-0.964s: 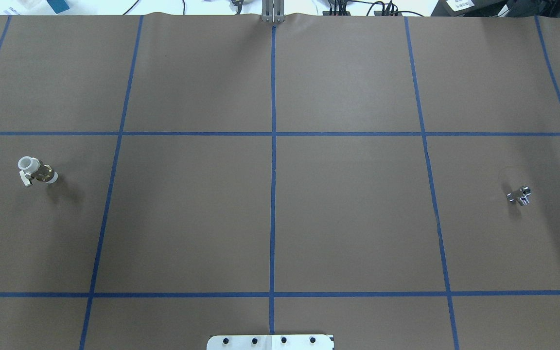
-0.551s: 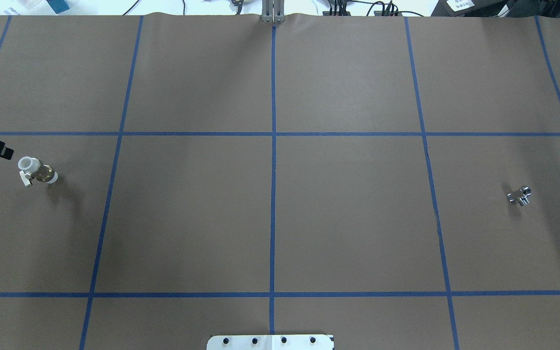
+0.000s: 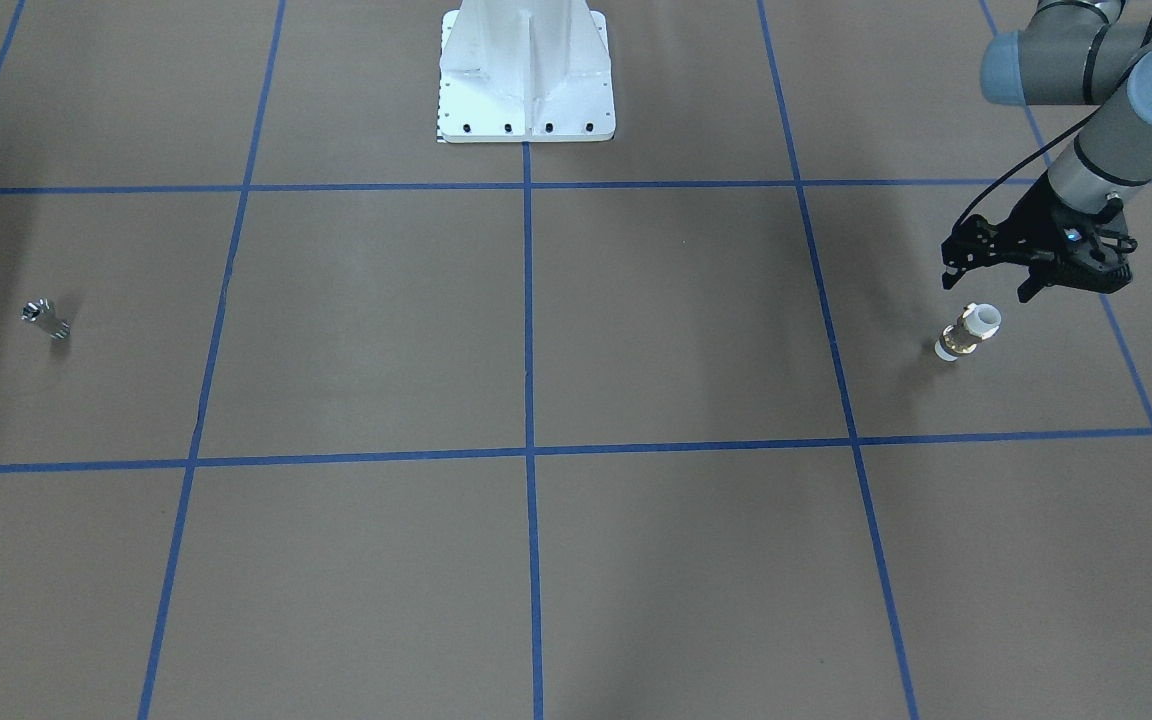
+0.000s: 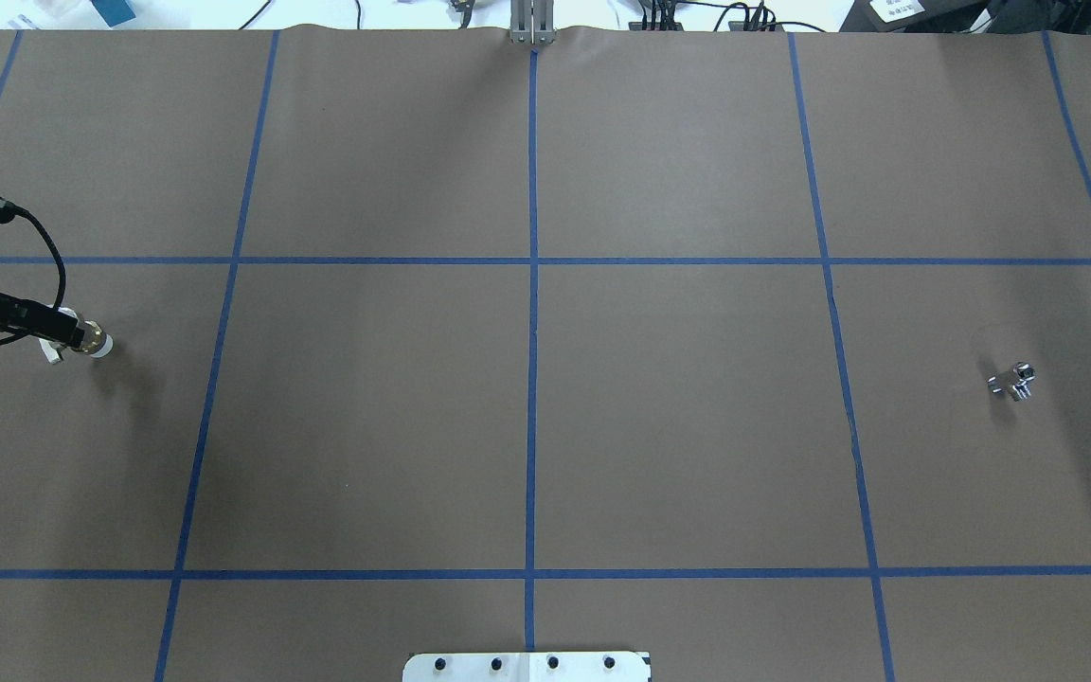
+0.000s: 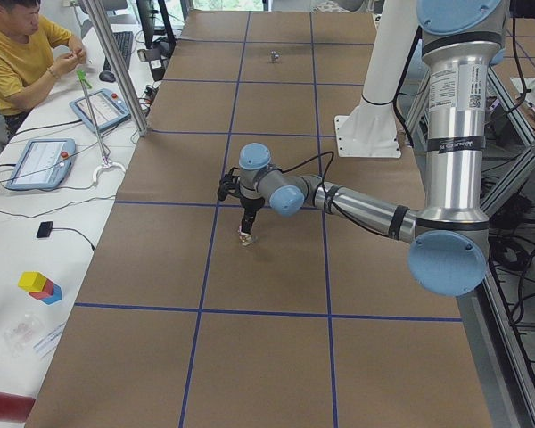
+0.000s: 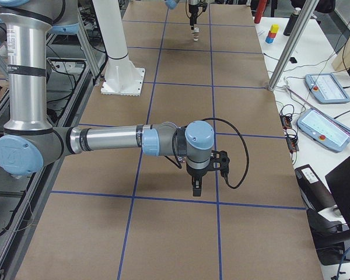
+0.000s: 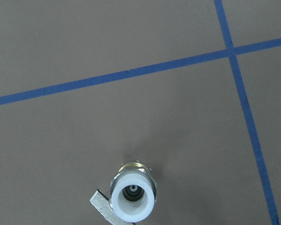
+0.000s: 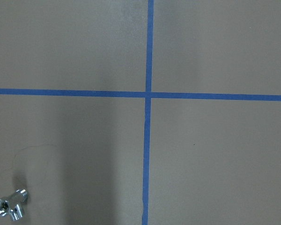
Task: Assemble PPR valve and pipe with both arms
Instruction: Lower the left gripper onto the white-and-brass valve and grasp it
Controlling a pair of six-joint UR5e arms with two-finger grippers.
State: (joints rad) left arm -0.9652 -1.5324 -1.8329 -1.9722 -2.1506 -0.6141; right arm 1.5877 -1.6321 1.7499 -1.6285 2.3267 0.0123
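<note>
— Where is there room?

— The PPR valve [image 3: 969, 332] sits by the robot's left edge of the brown papered table [image 4: 678, 426], the pipe [image 4: 1012, 381] by the right edge, well apart across the blue tape grid.

— Shapes?

— The valve has white plastic ends and a brass band; the left wrist view looks down its bore. The pipe is a shiny silver stub.

— Jaws?

— The left gripper [image 3: 986, 288] hangs just above the valve, fingers spread and empty. The right gripper [image 6: 196, 189] is empty too, but it shows only side-on, so I cannot tell whether it is open.

Two grey tubular arms [image 5: 366, 207], light-blue joint caps [image 5: 446, 265], black cables [image 4: 61, 268], printed label [image 5: 452, 85], white bolted pedestal [image 3: 526, 70].
</note>
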